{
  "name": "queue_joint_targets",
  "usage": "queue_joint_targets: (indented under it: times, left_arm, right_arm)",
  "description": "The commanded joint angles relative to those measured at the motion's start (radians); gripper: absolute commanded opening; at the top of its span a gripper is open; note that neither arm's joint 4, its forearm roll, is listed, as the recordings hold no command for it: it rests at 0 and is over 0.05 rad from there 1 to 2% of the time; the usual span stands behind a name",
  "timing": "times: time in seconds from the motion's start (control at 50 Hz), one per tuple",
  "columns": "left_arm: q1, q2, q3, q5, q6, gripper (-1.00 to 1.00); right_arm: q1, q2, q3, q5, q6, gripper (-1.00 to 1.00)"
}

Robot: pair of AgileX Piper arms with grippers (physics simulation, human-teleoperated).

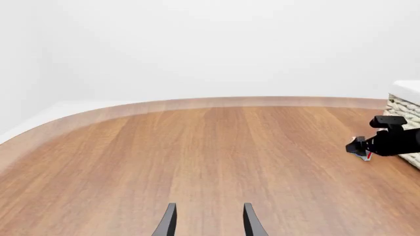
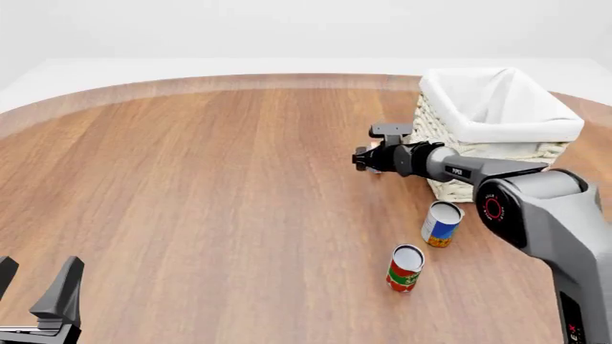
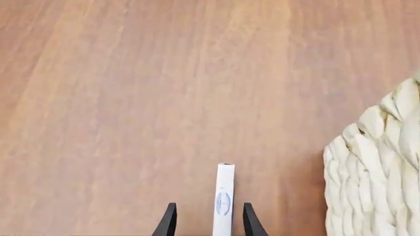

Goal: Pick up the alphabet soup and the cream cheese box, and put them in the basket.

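The cream cheese box, a thin flat white carton seen edge-on with a blue oval mark, stands between the spread black fingers of the right gripper, a gap showing on each side, low over the smooth wood-grain table just beside the basket, whose coarse off-white wicker wall carries a white cloth liner. The cylindrical alphabet soup stands upright nearer the arms beside a red and green can, while the left gripper hangs with fingers apart, holding nothing, well away at the near left
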Motion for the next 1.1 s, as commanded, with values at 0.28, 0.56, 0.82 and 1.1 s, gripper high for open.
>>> queue_joint_targets:
  times: [0.28,0.56,0.82,1.1]
  left_arm:
    - [0.0,0.0,0.0,0.0,0.0,1.0]
    - [0.0,0.0,0.0,0.0,0.0,1.0]
    - [0.0,0.0,0.0,0.0,0.0,1.0]
    - [0.0,0.0,0.0,0.0,0.0,1.0]
  right_arm:
    - [0.012,0.041,-0.017,0.009,0.006,-1.0]
    - [-0.002,-0.019,0.043,-0.034,0.005,-1.0]
    - [0.019,-0.128,0.157,-0.096,0.003,-1.0]
    - [0.045,-0.242,0.279,-0.145,-0.002,-1.0]
